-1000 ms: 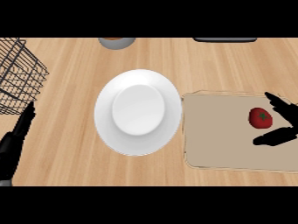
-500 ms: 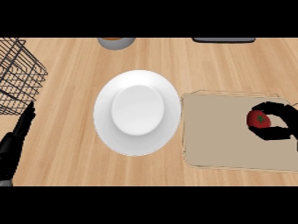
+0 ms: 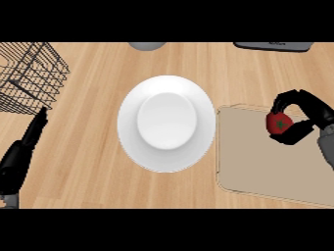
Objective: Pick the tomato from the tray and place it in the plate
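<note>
wood counter [image 3: 90, 147]: one plate [image 3: 167, 122], one tray [image 3: 271, 162], one tomato [image 3: 278, 123] in right hand [image 3: 310, 115].

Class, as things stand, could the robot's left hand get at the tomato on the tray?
Probably not: the left hand rests at the far left, the plate lies between, and the right hand already curls round the tomato.

Red tomato [image 3: 278, 122] with green top, beige tray [image 3: 271, 166], white plate [image 3: 167, 122], black wire basket [image 3: 21, 73].

Plate [image 3: 167, 122] sits mid-counter, tray [image 3: 271, 162] just to its right. My right hand [image 3: 308, 116] is over the tray, wrapped round the tomato [image 3: 278, 122]. Wire basket [image 3: 21, 73] far left, my left hand [image 3: 21, 154] below it.
</note>
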You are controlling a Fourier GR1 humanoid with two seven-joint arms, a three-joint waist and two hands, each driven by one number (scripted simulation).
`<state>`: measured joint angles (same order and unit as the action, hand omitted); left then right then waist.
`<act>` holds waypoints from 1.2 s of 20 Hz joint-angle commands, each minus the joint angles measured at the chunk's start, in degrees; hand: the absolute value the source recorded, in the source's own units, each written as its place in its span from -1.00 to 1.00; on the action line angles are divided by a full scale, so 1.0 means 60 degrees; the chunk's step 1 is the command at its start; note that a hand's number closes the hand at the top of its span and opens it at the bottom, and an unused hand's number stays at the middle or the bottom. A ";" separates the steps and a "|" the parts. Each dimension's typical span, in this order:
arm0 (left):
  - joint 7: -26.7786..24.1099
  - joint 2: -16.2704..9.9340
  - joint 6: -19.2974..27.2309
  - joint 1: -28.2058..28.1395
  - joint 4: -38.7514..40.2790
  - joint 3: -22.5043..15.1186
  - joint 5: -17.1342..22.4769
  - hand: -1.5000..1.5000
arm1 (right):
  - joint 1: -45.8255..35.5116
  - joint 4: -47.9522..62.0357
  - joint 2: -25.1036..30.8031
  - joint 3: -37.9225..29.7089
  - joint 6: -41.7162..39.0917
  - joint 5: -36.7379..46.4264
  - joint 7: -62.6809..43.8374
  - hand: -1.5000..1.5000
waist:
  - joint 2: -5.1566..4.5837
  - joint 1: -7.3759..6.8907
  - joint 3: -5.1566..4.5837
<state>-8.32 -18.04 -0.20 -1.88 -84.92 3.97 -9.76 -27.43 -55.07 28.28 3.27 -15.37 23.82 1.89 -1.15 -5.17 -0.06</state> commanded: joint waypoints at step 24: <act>0.0414 0.0223 0.0027 0.0474 -0.0036 -0.0232 -0.0169 0.00 | -0.6011 0.3726 -0.0007 0.0438 -0.0474 0.0466 0.9711 1.00 | -0.0090 -0.0128 0.0033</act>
<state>-7.04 -17.07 -0.53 1.61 -84.53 2.21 -10.91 -59.65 -37.09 29.28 6.23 -12.36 28.29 51.61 -2.31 -7.32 0.24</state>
